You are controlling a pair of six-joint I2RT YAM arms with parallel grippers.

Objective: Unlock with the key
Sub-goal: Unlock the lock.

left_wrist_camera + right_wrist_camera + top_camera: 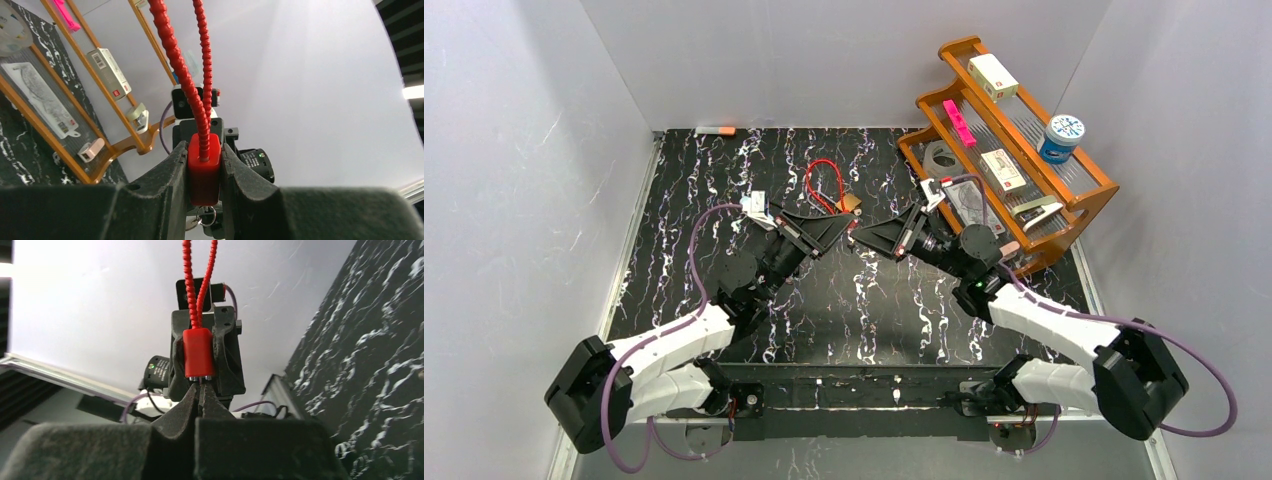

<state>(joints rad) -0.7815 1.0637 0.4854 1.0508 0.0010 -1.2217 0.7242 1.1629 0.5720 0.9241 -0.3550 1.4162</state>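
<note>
A red cable lock: its red block body [204, 167] is clamped between my left gripper's [204, 172] fingers, held above the table. Its red ribbed cable loop [175, 55] runs up and away, and shows in the top view [824, 185]. A key ring [206, 216] with a spare key hangs under the body. My right gripper [201, 388] is shut, its tips right under the lock body [198, 354], pinching a thin key blade that is mostly hidden. In the top view, the left gripper [840, 228] and right gripper [862, 236] meet tip to tip mid-table.
A wooden shelf rack [1092, 205] stands at the back right with a white-lidded blue jar [1060, 138], a pink item [959, 122], a tape roll [941, 157] and small boxes. A small white and orange object [715, 131] lies at the back wall. White walls surround the black marbled table [844, 320].
</note>
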